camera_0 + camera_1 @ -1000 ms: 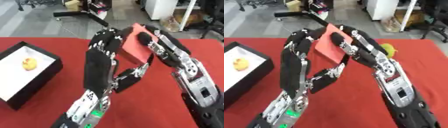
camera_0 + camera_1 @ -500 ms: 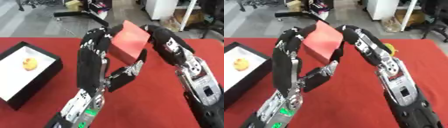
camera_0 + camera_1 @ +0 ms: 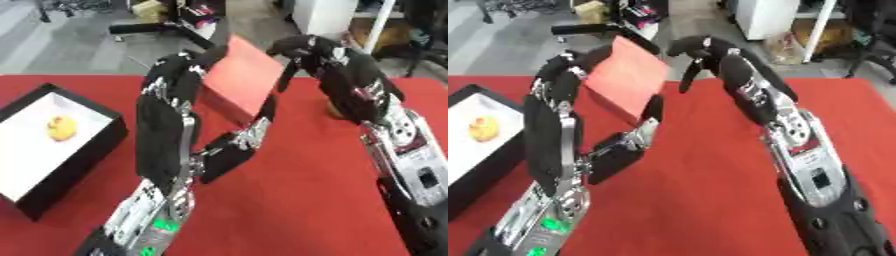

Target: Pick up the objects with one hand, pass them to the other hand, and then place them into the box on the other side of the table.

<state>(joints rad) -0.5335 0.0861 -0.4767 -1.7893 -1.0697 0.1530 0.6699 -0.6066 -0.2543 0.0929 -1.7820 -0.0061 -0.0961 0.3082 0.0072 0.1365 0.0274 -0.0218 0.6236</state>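
A flat red block (image 3: 238,82) is held up above the red table, tilted on edge. My left hand (image 3: 178,75) is shut on its left side, with the thumb under the lower edge. My right hand (image 3: 699,50) hangs open just right of the block, fingers pointing left toward it but apart from it. At the left edge stands the black box (image 3: 83,167) with a white inside, and a small yellow duck (image 3: 59,129) lies in it.
A small yellowish thing (image 3: 336,108) shows on the table (image 3: 297,200) behind my right forearm, mostly hidden. Chairs, shelves and floor clutter lie beyond the table's far edge.
My right hand has come off the red block and opened, drawing back to the right. The left hand now holds the block alone and has carried it slightly left.
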